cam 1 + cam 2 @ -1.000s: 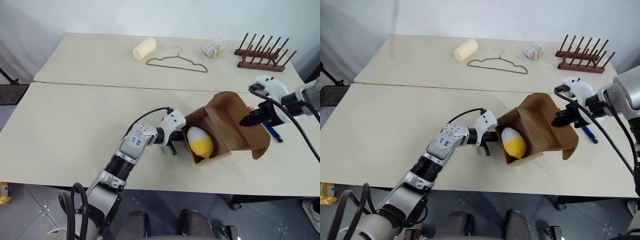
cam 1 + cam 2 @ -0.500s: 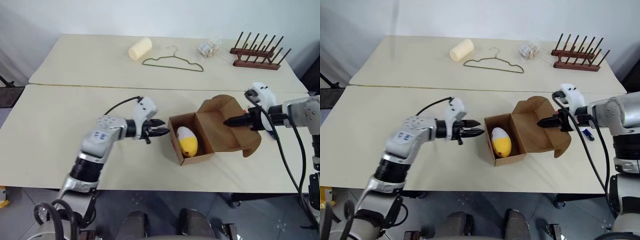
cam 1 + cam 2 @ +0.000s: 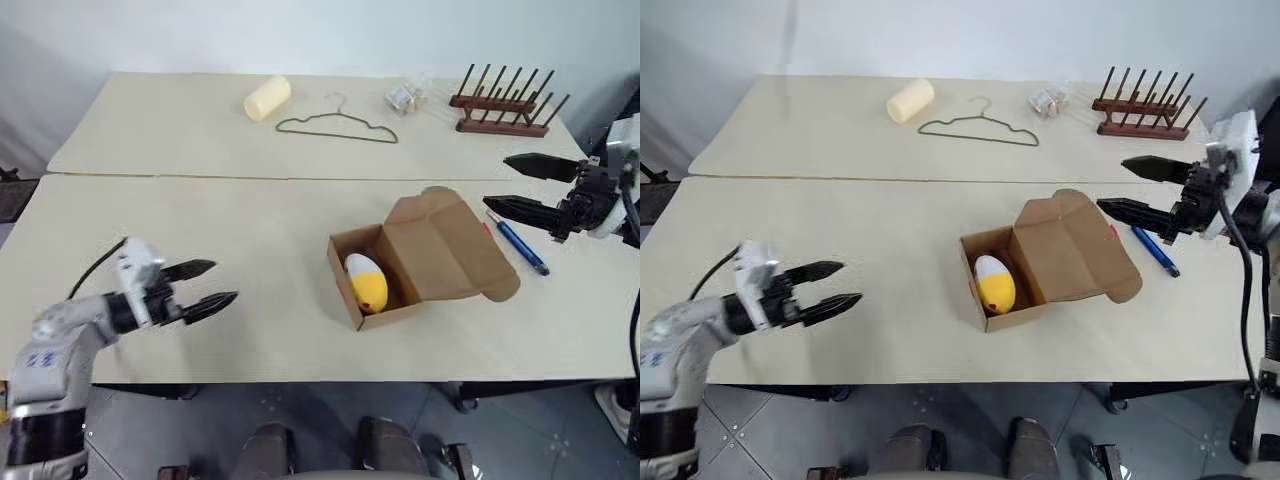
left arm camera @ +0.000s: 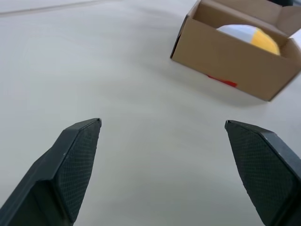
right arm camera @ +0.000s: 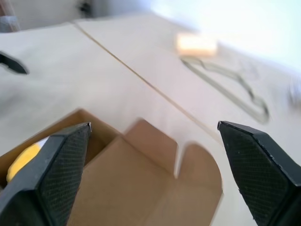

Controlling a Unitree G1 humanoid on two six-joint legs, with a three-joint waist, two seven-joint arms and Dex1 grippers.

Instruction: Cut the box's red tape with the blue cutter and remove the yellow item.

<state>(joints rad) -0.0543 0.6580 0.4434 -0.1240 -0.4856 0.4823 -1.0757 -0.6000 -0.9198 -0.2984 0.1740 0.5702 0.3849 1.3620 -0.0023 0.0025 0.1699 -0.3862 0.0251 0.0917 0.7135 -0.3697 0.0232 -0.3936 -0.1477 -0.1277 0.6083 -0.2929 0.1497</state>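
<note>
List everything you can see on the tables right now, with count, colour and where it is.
box: one, brown cardboard, near table, lid open
yellow item: one, yellow and white, inside the box
red tape: one, red, low on the box's outer wall
blue cutter: one, blue, flat on the table right of the box
cylinder roll: one, pale cream, far table
wire hanger: one, olive, far table
peg rack: one, dark wood, far right
clear packet: one, far table
left gripper: black jaws open, near left
right gripper: black jaws open, above the cutter
</note>
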